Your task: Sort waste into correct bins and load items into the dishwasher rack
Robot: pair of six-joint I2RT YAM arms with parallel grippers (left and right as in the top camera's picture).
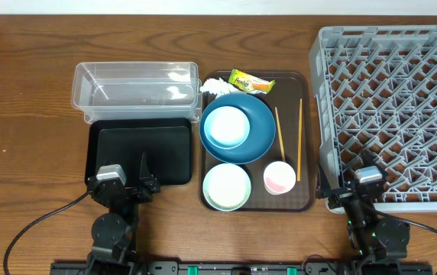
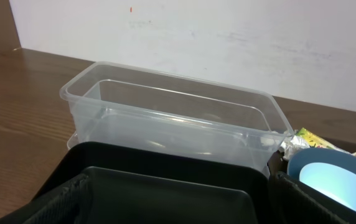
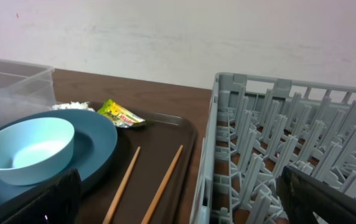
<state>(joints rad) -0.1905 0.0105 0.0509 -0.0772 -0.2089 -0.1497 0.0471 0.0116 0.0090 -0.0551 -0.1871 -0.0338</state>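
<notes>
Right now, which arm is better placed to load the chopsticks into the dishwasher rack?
Right. The chopsticks lie at the right edge of the brown tray, beside the rack, close to the right gripper. The left gripper sits by the black tray, beyond the bowls.

A flat brown serving tray [image 1: 289,130] lay on the dark wooden table [image 1: 27,114]. Behind the table was a white wall [image 2: 228,37].

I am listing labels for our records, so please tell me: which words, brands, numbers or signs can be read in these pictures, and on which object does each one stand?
snack wrapper: it carries coloured print, but the letters are too small and blurred to read in any view.
Everything else in view: no writing, number or sign can be seen.
</notes>
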